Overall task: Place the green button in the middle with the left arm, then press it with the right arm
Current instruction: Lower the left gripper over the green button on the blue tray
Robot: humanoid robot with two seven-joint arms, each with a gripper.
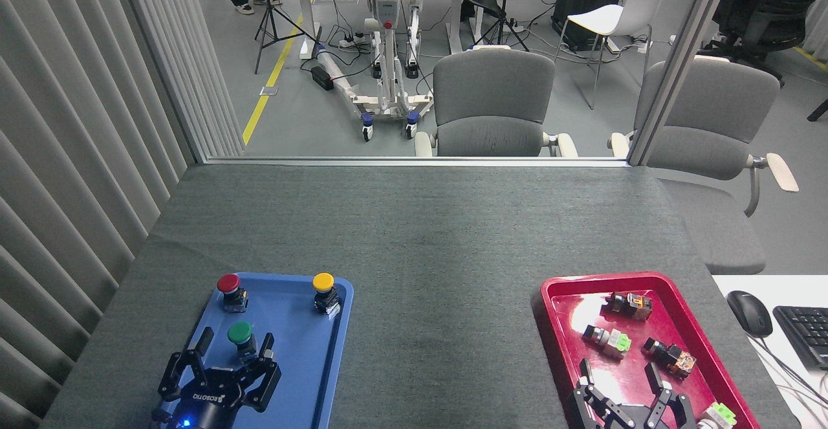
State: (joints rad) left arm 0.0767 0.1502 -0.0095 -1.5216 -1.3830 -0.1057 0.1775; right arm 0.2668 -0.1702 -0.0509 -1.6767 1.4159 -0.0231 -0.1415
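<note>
On the blue tray [336, 325], in its near half, the green button [240, 336] stands upright on its black base, its round green cap facing up. The left claw [236, 345] hovers higher than it with its black fingers spread wide: one finger [204, 341] rises to the button's left and another [267, 346] to its right, but the button stands below them, with no grip closed on it. A blue light glows at the claw's base, under the white ROBOTIQ lettering.

Farther back on the same tray the red button [230, 290] stands near the far-left corner and the yellow button [324, 292] near the far-right corner, both upright and well apart from the green one.

The bare grey cloth of the bench [440, 267] stretches between the two trays. On its right side lies the red tray [556, 325], holding several small switch parts [610, 341] scattered apart. The right claw [624, 377] hovers over the near end of that tray, its fingers spread wide and holding nothing.

Beyond the bench's right edge a black mouse [749, 312] and part of a keyboard [805, 332] rest on a white surface. Behind the bench stand two grey office chairs [493, 102].
</note>
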